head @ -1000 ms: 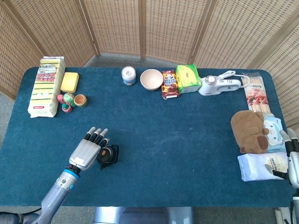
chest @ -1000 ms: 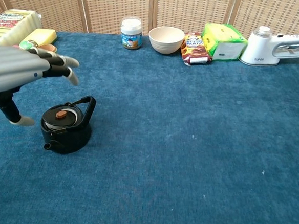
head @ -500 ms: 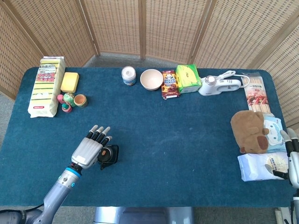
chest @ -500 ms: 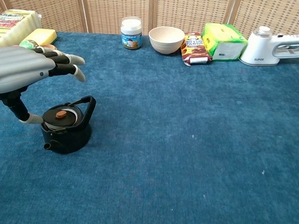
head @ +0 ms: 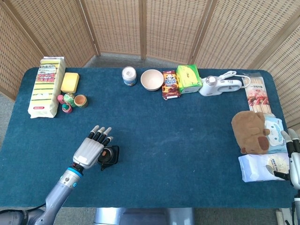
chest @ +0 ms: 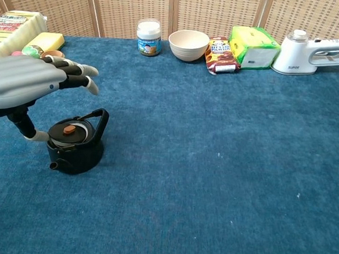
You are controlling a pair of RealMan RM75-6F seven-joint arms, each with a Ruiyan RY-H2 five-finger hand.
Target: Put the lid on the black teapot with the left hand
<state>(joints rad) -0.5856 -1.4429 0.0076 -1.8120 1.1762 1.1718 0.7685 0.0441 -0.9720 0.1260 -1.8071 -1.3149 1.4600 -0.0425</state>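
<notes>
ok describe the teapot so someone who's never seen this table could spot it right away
On the blue table, look to the near left, just below the left hand. The black teapot is small and round with an arched handle and a brown-knobbed lid, the only black item there.

Teapot (chest: 75, 146) sat near left on table (head: 178, 131), lid (chest: 69, 133) on it. Left hand (chest: 27, 82) hovered above, just left. Bowl (head: 152, 79) lay far centre, jar (head: 129, 76) left of it.
</notes>
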